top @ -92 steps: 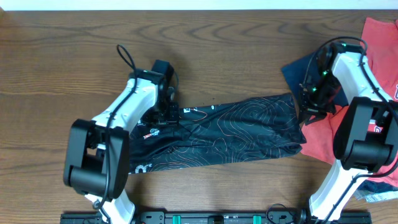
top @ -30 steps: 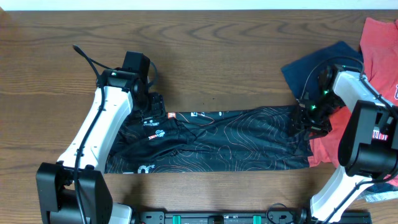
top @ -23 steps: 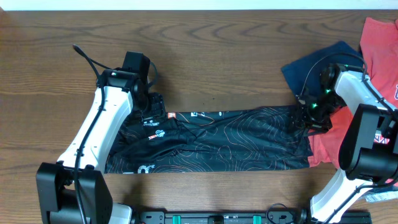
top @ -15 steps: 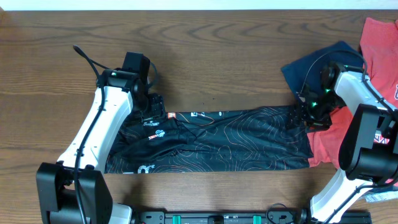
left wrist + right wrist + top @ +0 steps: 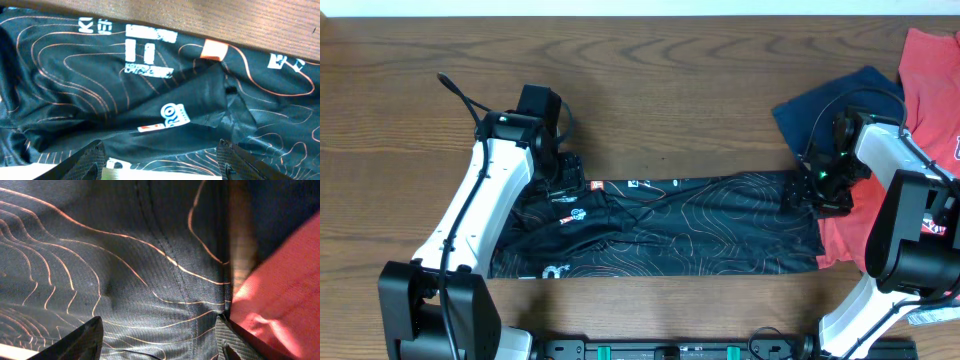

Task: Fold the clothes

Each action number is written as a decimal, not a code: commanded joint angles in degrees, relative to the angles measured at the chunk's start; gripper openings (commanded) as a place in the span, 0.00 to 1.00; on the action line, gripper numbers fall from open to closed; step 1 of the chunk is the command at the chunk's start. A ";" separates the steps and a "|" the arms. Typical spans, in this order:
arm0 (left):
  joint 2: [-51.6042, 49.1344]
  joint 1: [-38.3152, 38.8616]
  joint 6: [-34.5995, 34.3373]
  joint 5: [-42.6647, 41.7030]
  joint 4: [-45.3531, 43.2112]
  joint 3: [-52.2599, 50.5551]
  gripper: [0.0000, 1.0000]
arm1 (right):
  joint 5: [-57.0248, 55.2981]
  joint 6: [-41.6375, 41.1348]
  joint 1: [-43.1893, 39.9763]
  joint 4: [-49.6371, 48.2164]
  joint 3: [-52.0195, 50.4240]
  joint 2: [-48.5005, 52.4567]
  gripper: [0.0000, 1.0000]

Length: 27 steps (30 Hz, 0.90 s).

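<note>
One black jersey (image 5: 670, 225) lies as a long folded band across the table (image 5: 670, 80); the left gripper (image 5: 568, 182) hangs over its upper left corner, the right gripper (image 5: 817, 190) over its right end; the wrist views alone show each pair of fingers (image 5: 92, 155) spread wide, gripping nothing; the overhead alone shows the jersey's full length, with a navy garment (image 5: 805, 112) and red shirt (image 5: 930, 60) beside its right end.

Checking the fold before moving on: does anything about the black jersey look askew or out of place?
Yes. The black jersey's left end, by the left claw, is bunched, with a diagonal flap folded over instead of lying flat. Its right end butts against the red shirt by the right claw.
</note>
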<state>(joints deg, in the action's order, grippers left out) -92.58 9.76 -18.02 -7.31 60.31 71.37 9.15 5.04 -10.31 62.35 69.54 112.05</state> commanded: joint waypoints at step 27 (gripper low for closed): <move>0.11 -0.39 0.35 0.50 2.21 0.96 0.74 | -3.43 -6.75 6.23 0.33 -0.96 -0.33 0.01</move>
<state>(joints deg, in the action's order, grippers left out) -92.58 9.74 -18.02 -7.31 61.71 71.37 5.13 0.56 -3.49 62.59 66.87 111.35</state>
